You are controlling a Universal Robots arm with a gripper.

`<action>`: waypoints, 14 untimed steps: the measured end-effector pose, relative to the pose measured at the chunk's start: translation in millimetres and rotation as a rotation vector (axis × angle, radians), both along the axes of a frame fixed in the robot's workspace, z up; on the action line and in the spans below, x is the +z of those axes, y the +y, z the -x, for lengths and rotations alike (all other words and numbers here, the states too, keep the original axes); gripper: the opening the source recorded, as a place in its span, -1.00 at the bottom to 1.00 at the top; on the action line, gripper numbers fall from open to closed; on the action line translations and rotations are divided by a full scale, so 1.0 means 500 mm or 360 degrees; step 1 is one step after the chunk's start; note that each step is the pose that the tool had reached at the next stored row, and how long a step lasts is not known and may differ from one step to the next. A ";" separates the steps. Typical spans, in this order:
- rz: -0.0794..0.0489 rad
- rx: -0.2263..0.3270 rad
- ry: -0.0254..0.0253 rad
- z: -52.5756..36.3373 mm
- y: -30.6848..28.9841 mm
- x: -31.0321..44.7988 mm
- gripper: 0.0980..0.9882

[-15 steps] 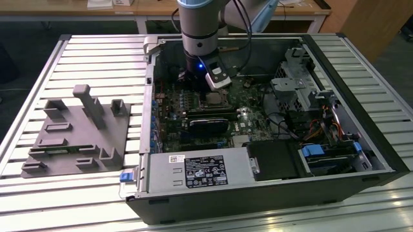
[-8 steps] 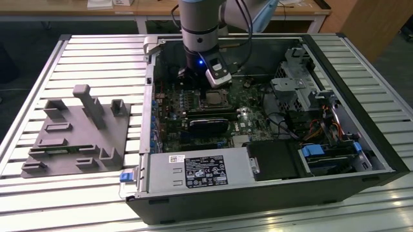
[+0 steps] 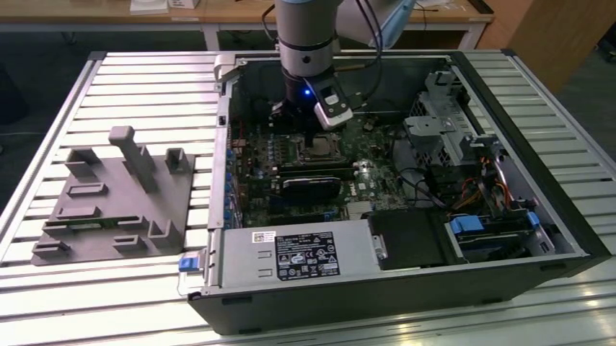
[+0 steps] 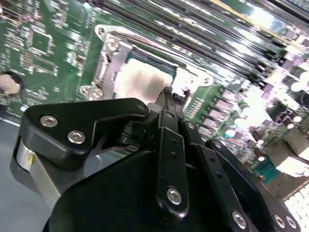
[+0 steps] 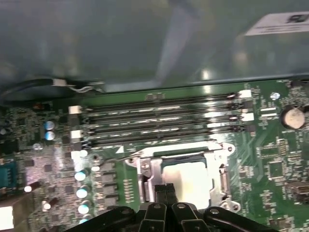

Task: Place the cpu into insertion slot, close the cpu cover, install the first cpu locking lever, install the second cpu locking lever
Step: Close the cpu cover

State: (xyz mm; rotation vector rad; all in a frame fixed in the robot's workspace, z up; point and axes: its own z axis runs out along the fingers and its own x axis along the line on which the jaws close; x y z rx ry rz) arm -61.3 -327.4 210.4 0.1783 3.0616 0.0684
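1. Black two-finger tool (image 5: 164,190): narrow, fingers pressed together with nothing between them. Its tips sit at the edge of the thin silvery metal square-frame cpu cover (image 5: 145,170); can't tell if they touch it.
2. Small pale silvery-beige square cpu (image 5: 187,181) lies flat in the cover's window, inside the silver-rimmed square insertion slot (image 3: 318,149) at the centre of the exterior view.
3. In both wrist views the cover looks flat over the chip.
4. Long black memory slots (image 5: 159,121) run just beside the socket, with green circuit board (image 5: 270,159) around it.
5. Grey robot arm (image 3: 308,43), upper middle of the exterior view, reaches into the open black computer case (image 3: 539,216) on the grey slatted desk (image 3: 144,79).
6. Grey plastic fixture block (image 3: 115,202) sits at the exterior view's left, outside the case.
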 end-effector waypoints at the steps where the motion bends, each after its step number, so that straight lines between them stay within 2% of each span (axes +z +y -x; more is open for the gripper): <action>1: 0.0000 0.0000 -0.00001 -0.005 0.000 0.000 -0.98; 7: 0.0000 0.0000 0.00000 -0.035 0.000 0.000 -0.98; 11: 0.0001 0.0000 0.00002 -0.038 0.000 0.001 -0.98; 14: 0.0000 0.0000 -0.00001 -0.038 0.000 0.008 -0.98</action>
